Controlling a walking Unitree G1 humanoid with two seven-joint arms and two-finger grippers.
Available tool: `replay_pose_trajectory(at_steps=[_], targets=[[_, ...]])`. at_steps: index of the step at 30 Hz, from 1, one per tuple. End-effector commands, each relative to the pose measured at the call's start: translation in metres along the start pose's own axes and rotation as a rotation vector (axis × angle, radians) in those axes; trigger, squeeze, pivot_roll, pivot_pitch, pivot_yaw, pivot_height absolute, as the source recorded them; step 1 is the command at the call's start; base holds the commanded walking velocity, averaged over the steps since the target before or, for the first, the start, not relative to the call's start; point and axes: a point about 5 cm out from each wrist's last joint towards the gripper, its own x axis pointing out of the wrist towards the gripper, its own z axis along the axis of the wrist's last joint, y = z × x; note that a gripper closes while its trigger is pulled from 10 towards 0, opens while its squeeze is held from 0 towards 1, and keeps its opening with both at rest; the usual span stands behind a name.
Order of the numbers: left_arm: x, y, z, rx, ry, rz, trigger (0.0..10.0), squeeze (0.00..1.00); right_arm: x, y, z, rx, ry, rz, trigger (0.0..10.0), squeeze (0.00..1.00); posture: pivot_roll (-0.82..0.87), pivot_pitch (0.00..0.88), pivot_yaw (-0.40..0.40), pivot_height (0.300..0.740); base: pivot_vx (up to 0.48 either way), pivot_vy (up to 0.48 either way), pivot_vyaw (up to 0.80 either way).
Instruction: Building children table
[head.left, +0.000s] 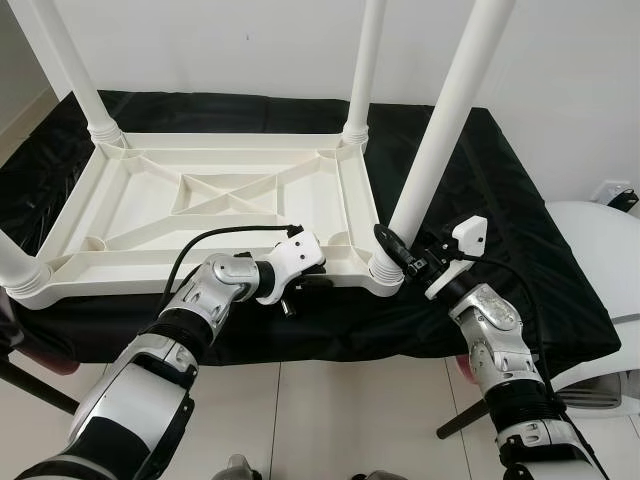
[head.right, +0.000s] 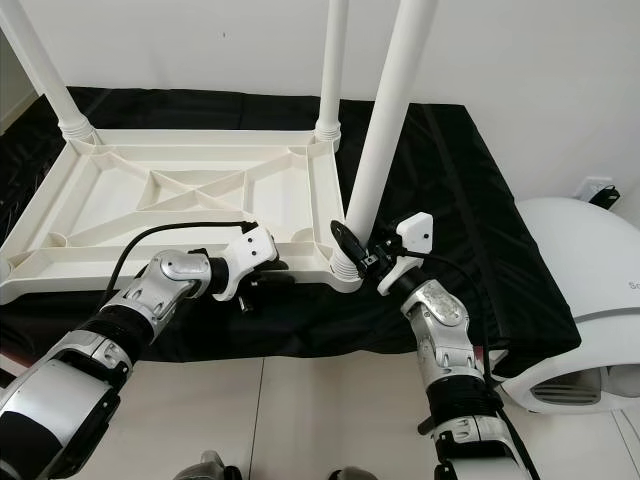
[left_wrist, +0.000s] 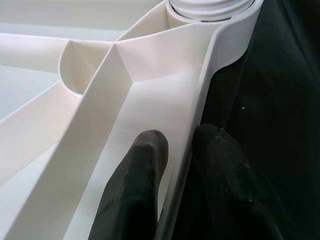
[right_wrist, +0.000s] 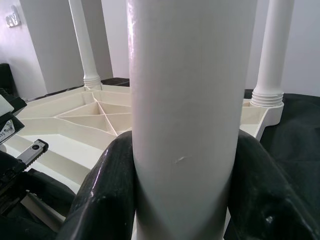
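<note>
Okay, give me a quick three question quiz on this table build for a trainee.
1. True or false: the tabletop lies upside down on the black cloth.
2. What is the right gripper shut on? A) a table leg B) the cloth C) nothing
3. Fill in: the left gripper pinches the tabletop's ____.

Key: 1 true. 2 A, the leg at the near right corner. 3 rim, one finger inside and one outside.

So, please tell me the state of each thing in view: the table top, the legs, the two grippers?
Table top: upside down on black cloth.
Near right leg: upright in corner socket.
Left gripper: shut on table top's rim.
Right gripper: shut on near right leg.
</note>
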Motion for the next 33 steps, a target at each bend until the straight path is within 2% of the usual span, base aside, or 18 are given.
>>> replay_pose_trajectory(at_steps=[1, 9, 12, 15, 22, 28, 33], targets=[[0.000, 0.001, 0.011, 0.039, -0.035, -0.025, 10.0, 0.00, -0.013, 0.007, -0.030, 0.043, 0.160, 0.019, 10.0, 0.00, -0.04, 0.011, 0.014, 0.740, 0.000, 0.000, 0.00], [0.001, 0.001, 0.012, 0.042, -0.037, -0.027, 10.0, 0.00, -0.010, 0.008, -0.031, 0.029, 0.171, 0.052, 10.0, 0.00, -0.05, 0.006, 0.017, 0.740, 0.000, 0.000, 0.00], [0.003, 0.001, 0.015, 0.045, -0.047, -0.032, 10.0, 0.00, -0.009, 0.012, -0.041, 0.016, 0.256, 0.130, 10.0, 0.00, -0.05, 0.003, 0.016, 0.740, 0.000, 0.000, 0.00], [0.004, 0.000, 0.016, 0.048, -0.051, -0.036, 10.0, 0.00, -0.010, 0.011, -0.046, -0.001, 0.306, 0.148, 10.0, 0.00, -0.05, 0.004, 0.015, 0.740, 0.000, 0.000, 0.00], [0.003, 0.000, 0.017, 0.049, -0.053, -0.036, 10.0, 0.00, -0.007, 0.009, -0.043, -0.004, 0.295, 0.153, 10.0, 0.00, -0.05, 0.006, 0.013, 0.740, 0.000, 0.000, 0.00], [0.001, 0.002, 0.017, 0.048, -0.053, -0.026, 10.0, 0.00, -0.013, 0.005, -0.047, 0.033, 0.288, 0.093, 10.0, 0.00, -0.04, 0.009, 0.015, 0.740, 0.000, 0.000, 0.00], [-0.001, 0.003, 0.018, 0.053, -0.051, -0.026, 10.0, 0.00, -0.025, -0.005, -0.048, 0.117, 0.227, -0.020, 10.0, 0.00, -0.04, 0.009, 0.019, 0.740, 0.000, 0.000, 0.00]])
